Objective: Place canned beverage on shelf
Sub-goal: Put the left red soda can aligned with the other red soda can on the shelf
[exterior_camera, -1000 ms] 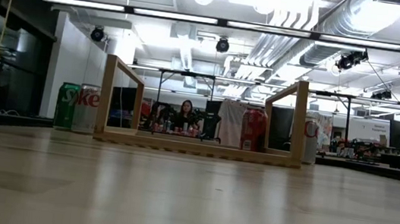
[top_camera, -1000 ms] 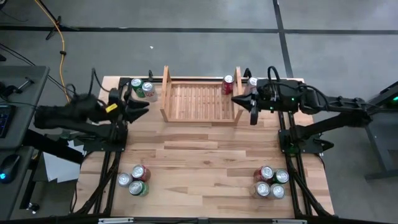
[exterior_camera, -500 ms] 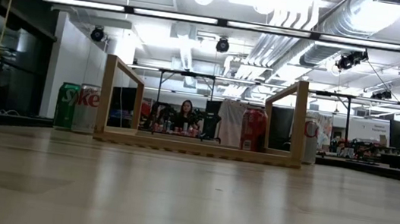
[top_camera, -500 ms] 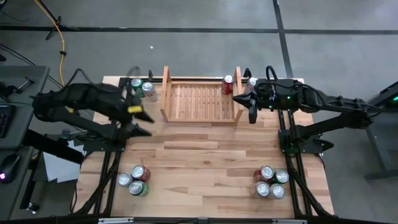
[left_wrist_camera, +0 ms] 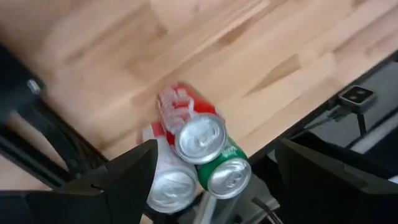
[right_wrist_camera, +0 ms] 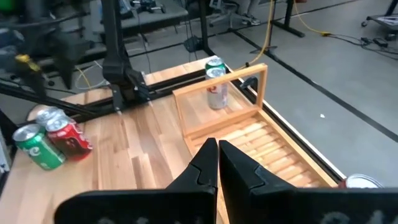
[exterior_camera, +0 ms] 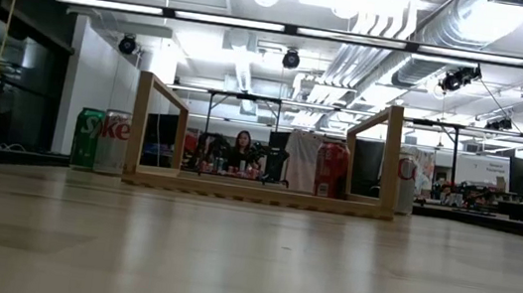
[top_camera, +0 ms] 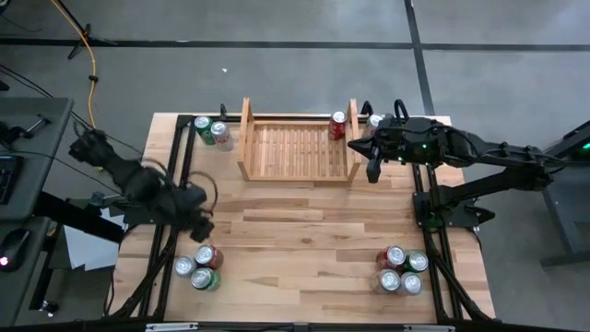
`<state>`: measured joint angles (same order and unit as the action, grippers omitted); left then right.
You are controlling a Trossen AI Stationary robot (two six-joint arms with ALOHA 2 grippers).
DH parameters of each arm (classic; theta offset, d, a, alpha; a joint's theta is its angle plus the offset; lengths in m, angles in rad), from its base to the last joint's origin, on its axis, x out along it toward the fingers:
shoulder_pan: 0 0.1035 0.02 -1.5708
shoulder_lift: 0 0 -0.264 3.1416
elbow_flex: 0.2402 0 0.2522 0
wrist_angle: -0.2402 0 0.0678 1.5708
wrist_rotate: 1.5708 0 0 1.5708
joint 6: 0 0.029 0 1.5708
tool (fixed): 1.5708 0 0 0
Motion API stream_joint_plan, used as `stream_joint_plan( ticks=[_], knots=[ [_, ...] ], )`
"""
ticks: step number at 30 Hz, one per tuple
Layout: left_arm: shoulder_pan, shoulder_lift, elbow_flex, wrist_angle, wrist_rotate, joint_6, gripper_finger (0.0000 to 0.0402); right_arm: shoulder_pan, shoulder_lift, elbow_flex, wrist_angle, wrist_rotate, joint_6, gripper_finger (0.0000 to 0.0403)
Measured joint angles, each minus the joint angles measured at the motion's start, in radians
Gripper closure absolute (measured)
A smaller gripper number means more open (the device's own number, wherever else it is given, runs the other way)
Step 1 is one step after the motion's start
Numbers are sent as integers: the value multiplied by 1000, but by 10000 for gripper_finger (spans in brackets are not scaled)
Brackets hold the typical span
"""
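Note:
Three cans, one red (left_wrist_camera: 189,127), one white (left_wrist_camera: 166,185) and one green (left_wrist_camera: 227,173), stand upright and close together at the table's near left (top_camera: 198,266). My left gripper (left_wrist_camera: 216,149) hangs open above them, pointing down, and touches none of them; in the high view my left gripper (top_camera: 197,226) is just beyond the cluster. The shelf (top_camera: 297,148) stands at the far middle with one red can (top_camera: 338,124) upright in its far right corner. My right gripper (top_camera: 372,169) hovers shut, holding nothing, beside the shelf's right side board.
Two cans (top_camera: 210,130) stand left of the shelf at the far edge, and one can (top_camera: 373,121) stands right of it. Several more cans (top_camera: 402,270) are clustered at the near right. Bare wood (top_camera: 295,240) lies between the shelf and the near edge.
My left gripper has swung from beside the far-left cans toward the table's near edge, sinking a lot and tipping from nearly level to pointing down over the near-left cans. No can has moved.

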<state>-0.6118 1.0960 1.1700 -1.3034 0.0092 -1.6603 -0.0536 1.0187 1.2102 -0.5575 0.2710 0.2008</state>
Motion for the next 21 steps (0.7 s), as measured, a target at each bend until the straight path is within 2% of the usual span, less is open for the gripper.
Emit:
stream_joint_plan(
  ticks=[3, 10, 21],
  knots=[
    [-52, 66, -10, 34, -1, -86, 87, -4, 0, 0, -15, 21, 0, 402],
    [-89, 221, -10, 46, 4, -97, 87, -59, 0, 0, -28, 20, 0, 402],
    [-125, 328, -13, 61, 1, -101, 87, -97, 1, 0, -31, 5, 2, 402]
  ],
)
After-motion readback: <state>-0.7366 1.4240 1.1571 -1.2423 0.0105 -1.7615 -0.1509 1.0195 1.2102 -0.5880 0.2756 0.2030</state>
